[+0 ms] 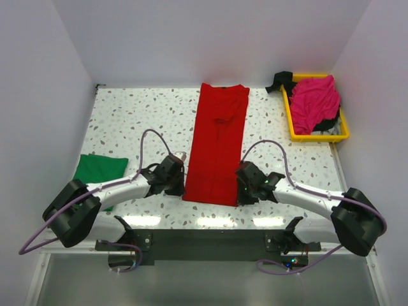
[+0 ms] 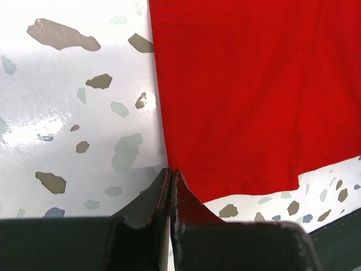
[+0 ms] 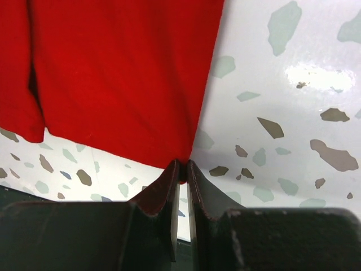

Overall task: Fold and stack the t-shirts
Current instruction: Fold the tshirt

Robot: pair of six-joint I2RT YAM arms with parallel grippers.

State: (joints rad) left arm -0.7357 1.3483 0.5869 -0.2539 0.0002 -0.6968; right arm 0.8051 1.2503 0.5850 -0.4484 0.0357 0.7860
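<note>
At the near edge of the speckled white table, we have our left gripper and right gripper each clamped on a near corner of the long, folded bright red cloth t-shirt.

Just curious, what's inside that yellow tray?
A crumpled magenta-pink t-shirt fills the yellow tray, dark cloth hanging over its far corner. Some black and grey-white cloth shows from underneath.

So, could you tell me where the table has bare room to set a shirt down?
Bare table lies left of the red t-shirt beyond the green t-shirt, and between it and the yellow tray. It is crowded along the near edge, where the left gripper and right gripper shut their jaws on its corners.
</note>
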